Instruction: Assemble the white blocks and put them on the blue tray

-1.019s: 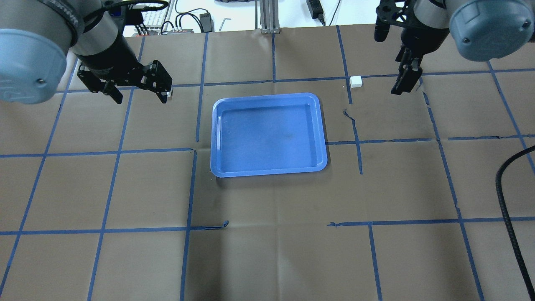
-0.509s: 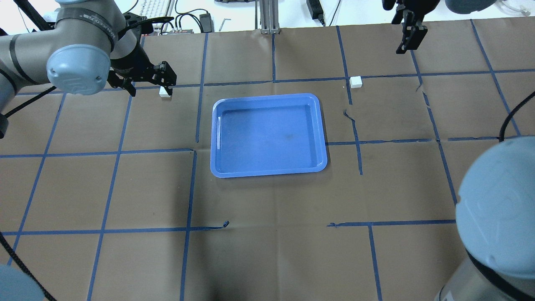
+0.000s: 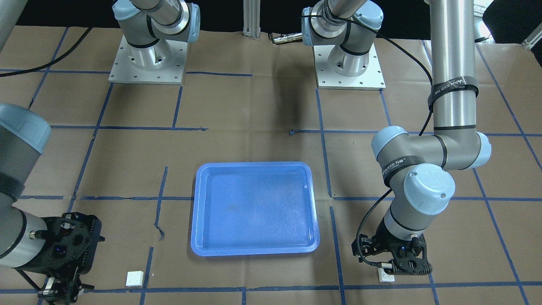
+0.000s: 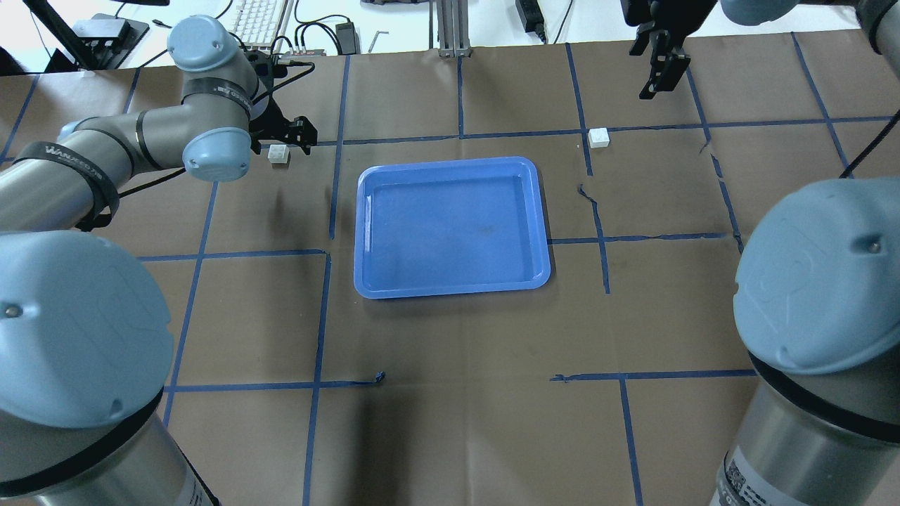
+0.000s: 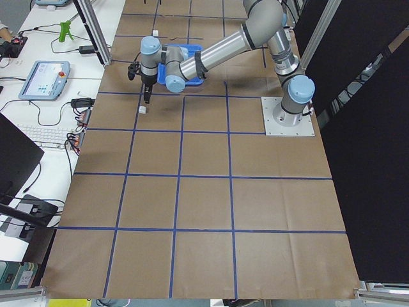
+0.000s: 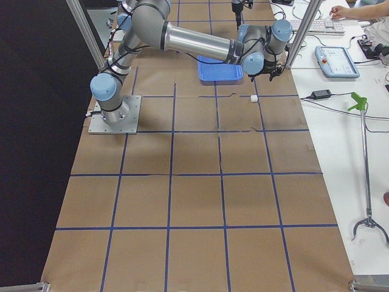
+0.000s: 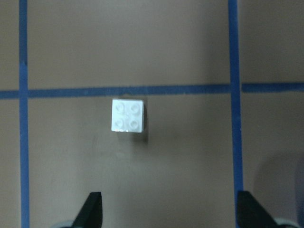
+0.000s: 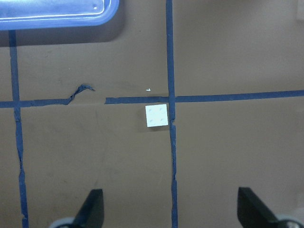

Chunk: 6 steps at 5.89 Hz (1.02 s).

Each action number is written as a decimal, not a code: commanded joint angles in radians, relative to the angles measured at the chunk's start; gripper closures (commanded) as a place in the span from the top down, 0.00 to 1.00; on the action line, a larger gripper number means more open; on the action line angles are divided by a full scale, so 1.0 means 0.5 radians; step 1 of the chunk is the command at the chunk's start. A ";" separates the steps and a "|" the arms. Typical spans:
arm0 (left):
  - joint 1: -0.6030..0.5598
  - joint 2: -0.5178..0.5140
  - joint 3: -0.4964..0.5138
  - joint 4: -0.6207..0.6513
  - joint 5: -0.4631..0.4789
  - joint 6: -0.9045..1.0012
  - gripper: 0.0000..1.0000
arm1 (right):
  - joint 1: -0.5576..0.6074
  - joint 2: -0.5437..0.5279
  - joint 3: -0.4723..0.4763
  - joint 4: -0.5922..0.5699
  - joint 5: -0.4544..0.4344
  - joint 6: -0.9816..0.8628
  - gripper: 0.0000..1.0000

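Observation:
One white block [image 4: 279, 154] lies on the table left of the blue tray [image 4: 450, 289]. My left gripper [image 4: 294, 136] hovers over it, open and empty. In the left wrist view the block [image 7: 127, 115] sits ahead of the spread fingertips [image 7: 94, 209]. The other white block [image 4: 598, 137] lies to the right of the tray's far corner. My right gripper [image 4: 657, 67] hangs to the right of it, open and empty. The right wrist view shows this block [image 8: 156, 115] on a tape crossing, ahead of the open fingers [image 8: 92, 209]. The tray [image 3: 254, 250] holds nothing.
Brown paper with a blue tape grid covers the table [image 4: 450, 422]. The two arm bases [image 3: 146, 63] stand at the robot's side. A keyboard [image 4: 264, 17] and cables lie past the far edge. The tray's corner [image 8: 57, 12] shows in the right wrist view.
My left arm has reached further out and its gripper has shifted right to sit over the left block. My right gripper has moved away from the robot, then left. Both blocks are unmoved.

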<state>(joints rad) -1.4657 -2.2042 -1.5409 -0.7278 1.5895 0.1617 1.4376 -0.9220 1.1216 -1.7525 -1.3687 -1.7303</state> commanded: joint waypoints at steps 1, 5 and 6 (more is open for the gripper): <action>0.074 -0.104 0.041 0.081 -0.004 0.206 0.99 | -0.055 0.055 0.228 -0.120 0.321 -0.055 1.00; 0.087 -0.260 0.210 0.090 -0.013 0.220 0.90 | -0.191 0.178 0.512 -0.646 0.657 -0.306 0.97; 0.087 -0.267 0.204 0.090 -0.013 0.220 0.83 | -0.188 0.193 0.491 -0.658 0.666 -0.316 0.96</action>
<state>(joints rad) -1.4222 -2.3248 -1.4467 -0.6827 1.5832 0.2712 1.3445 -0.8361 1.3725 -2.0733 -1.0461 -1.8714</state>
